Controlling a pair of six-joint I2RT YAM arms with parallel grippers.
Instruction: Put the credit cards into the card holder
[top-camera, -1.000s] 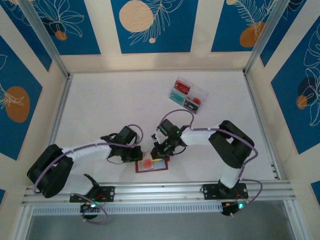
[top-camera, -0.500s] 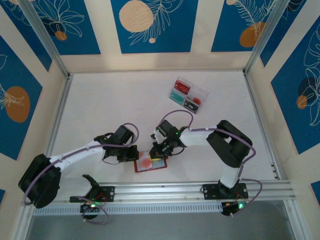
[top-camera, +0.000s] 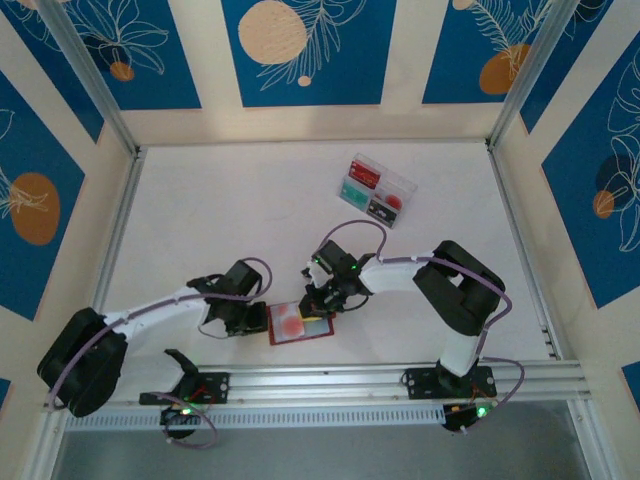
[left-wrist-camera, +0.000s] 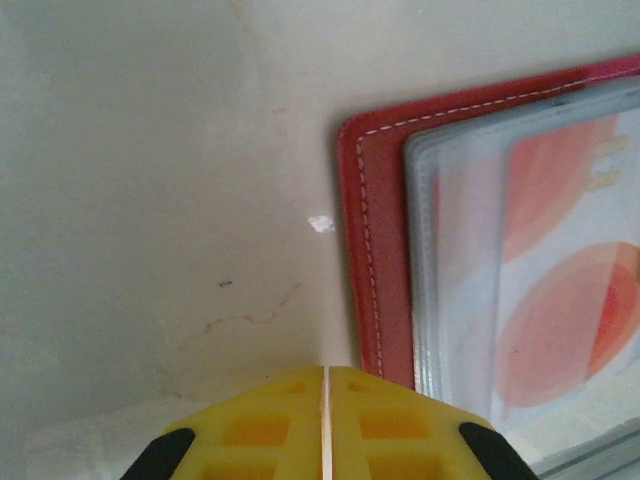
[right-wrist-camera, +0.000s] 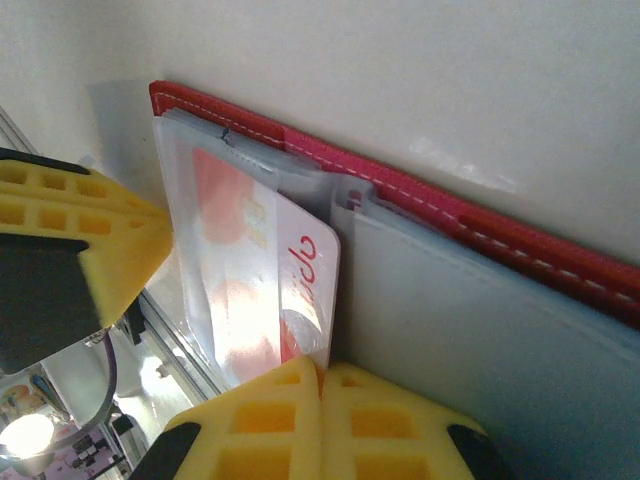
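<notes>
Plastic as thin as this credit card (right-wrist-camera: 262, 270) should weigh next to nothing. It is likely stiff across its face yet ready to bow if shoved off-line, and slick enough to skid out of a loose pinch. It lies partway into a clear pocket of the card holder (left-wrist-camera: 375, 250), which is spread open on the table (top-camera: 230, 220) near the front edge, between the two arms. The right gripper (right-wrist-camera: 320, 415) has its yellow pads pressed together at the card's outer edge; whether that edge is nipped between them or only butted against them cannot be told. The left gripper (left-wrist-camera: 325, 415) is closed on nothing, just beside the holder's stitched red border. The pocket film looks soft and probably clings, and the holder seems light enough to slide. It likely wants pinning while the card is driven in by its long trailing edge, kept square to the slot. More cards (top-camera: 365, 176) lie in the clear box (top-camera: 405, 187), well apart toward the back
</notes>
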